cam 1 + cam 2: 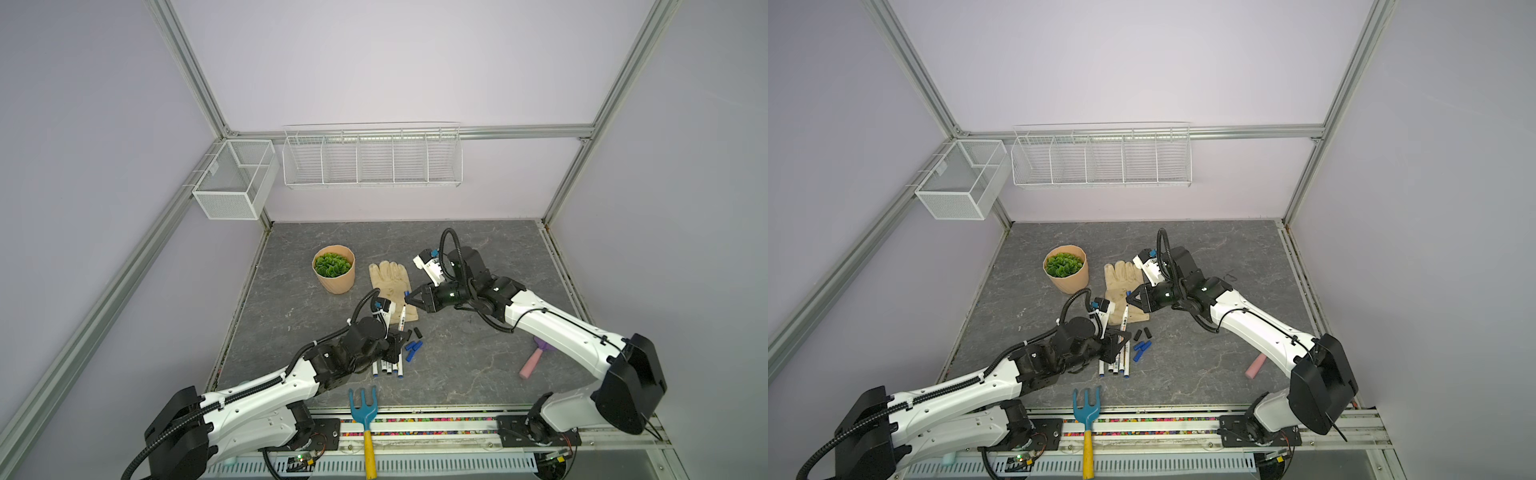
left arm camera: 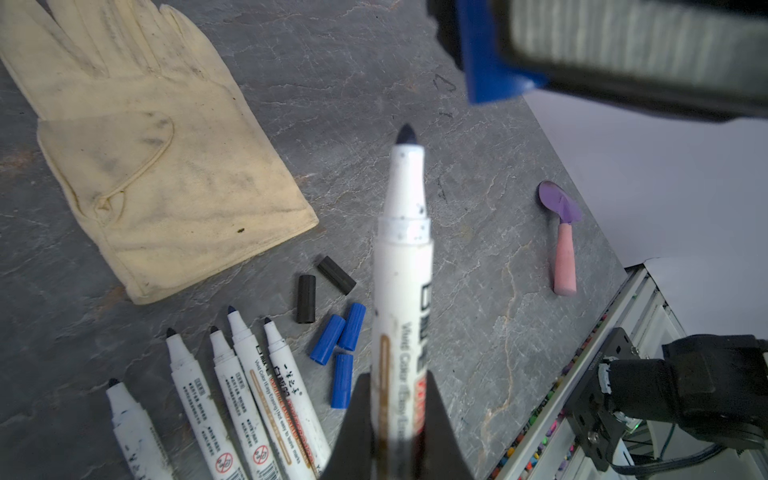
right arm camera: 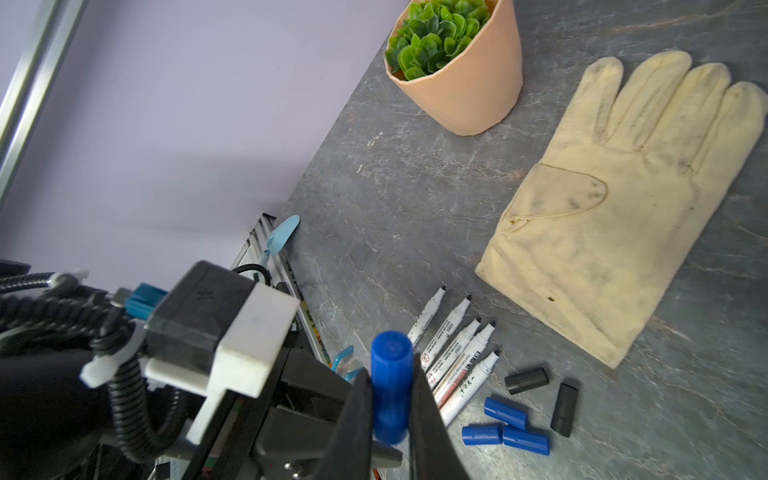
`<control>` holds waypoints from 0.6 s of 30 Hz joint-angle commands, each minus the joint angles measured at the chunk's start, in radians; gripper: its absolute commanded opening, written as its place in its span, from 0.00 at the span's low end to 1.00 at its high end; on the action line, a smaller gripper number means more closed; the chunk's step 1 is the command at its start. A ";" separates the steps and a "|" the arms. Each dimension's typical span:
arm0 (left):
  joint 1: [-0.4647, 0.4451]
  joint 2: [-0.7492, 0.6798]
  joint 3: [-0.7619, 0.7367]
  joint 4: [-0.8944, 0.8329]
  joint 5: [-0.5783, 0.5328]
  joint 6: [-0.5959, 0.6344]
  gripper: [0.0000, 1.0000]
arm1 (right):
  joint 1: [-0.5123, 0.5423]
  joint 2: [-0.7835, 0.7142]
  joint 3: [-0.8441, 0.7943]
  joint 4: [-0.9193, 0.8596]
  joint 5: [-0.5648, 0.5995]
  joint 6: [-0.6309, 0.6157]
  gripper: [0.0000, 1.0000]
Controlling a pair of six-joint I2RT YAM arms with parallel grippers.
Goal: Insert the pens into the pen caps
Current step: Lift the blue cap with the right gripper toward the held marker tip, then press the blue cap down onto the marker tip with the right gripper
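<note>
Left wrist view: left gripper (image 2: 397, 388) clamps a pen (image 2: 402, 286) by its barrel, tip left free for capping. Right wrist view: right gripper (image 3: 390, 374) pinches a blue cap (image 3: 391, 353) above five loose pens (image 3: 455, 353). In both top views, cap and tip are near, not touching.

My left gripper (image 2: 397, 382) holds a pen (image 2: 401, 291), tip toward the cap (image 3: 391, 353) in my right gripper (image 3: 392, 378) ahead. Beneath the left gripper lie five pens (image 2: 260, 386); loose caps (image 2: 328, 338) just right of it; glove (image 2: 166, 166) ahead; trowel (image 2: 564, 257) far right.
</note>
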 commanded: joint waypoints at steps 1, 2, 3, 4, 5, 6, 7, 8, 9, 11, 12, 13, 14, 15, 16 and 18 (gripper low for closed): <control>-0.008 0.004 0.044 0.012 -0.025 0.022 0.00 | -0.004 0.012 0.019 0.026 -0.062 -0.014 0.07; -0.008 0.005 0.047 0.012 -0.024 0.025 0.00 | -0.004 0.011 0.017 0.026 -0.057 -0.015 0.07; -0.008 0.007 0.049 0.013 -0.023 0.026 0.00 | -0.004 0.011 0.014 0.025 -0.051 -0.015 0.07; -0.010 0.008 0.051 0.015 -0.022 0.028 0.00 | -0.004 0.010 0.013 0.026 -0.045 -0.017 0.07; -0.011 0.009 0.051 0.017 -0.021 0.029 0.00 | -0.005 0.011 0.009 0.030 -0.036 -0.018 0.07; -0.011 0.010 0.052 0.018 -0.020 0.029 0.00 | -0.005 0.007 0.006 0.034 -0.020 -0.018 0.07; -0.013 0.011 0.054 0.018 -0.020 0.031 0.00 | -0.004 0.003 0.000 0.045 -0.008 -0.017 0.07; -0.014 0.013 0.057 0.018 -0.020 0.033 0.00 | -0.004 0.001 -0.008 0.054 0.001 -0.017 0.07; -0.014 0.014 0.057 0.017 -0.021 0.034 0.00 | -0.004 0.000 -0.011 0.056 0.014 -0.017 0.07; -0.015 0.014 0.059 0.017 -0.023 0.035 0.00 | -0.005 -0.001 -0.013 0.057 0.021 -0.021 0.07; -0.017 0.014 0.059 0.016 -0.023 0.035 0.00 | -0.004 0.000 -0.013 0.054 0.022 -0.022 0.07; -0.017 0.013 0.061 0.015 -0.023 0.035 0.00 | -0.004 0.000 -0.012 0.051 0.022 -0.023 0.07; -0.017 0.013 0.061 0.015 -0.023 0.037 0.00 | -0.004 0.001 -0.013 0.049 0.019 -0.026 0.07; -0.017 0.013 0.062 0.015 -0.022 0.037 0.00 | -0.005 0.002 -0.013 0.047 0.017 -0.027 0.07; -0.017 0.014 0.064 0.015 -0.024 0.039 0.00 | -0.004 0.002 -0.015 0.045 0.017 -0.028 0.07; -0.019 0.015 0.065 0.018 -0.023 0.040 0.00 | -0.005 0.000 -0.017 0.043 0.019 -0.030 0.07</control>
